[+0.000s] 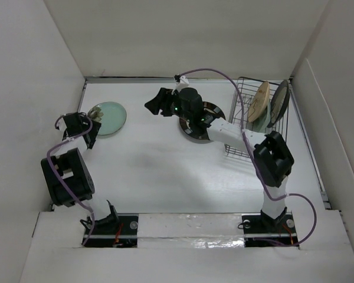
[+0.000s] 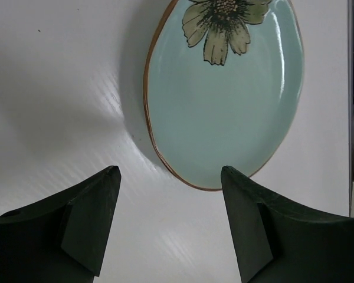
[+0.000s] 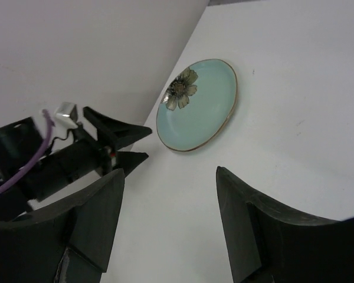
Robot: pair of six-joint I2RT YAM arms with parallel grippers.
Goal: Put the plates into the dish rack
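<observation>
L gripper (image 2: 168, 177) spread, empty, just short of green plate (image 2: 224, 112); R gripper (image 3: 170, 173) spread too; we risk skidding plate w/ a flat nudge

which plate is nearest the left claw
The round pale green flower plate, lying flat on the table just ahead of the left claw. The others stand in the rack or lie under the right arm.

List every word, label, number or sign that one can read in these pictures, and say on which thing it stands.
None: no view shows any readable text.
The pale green plate bears only a painted flower, no letters.
The dish rack shows no label; any marking on it would be too small to tell.
</observation>
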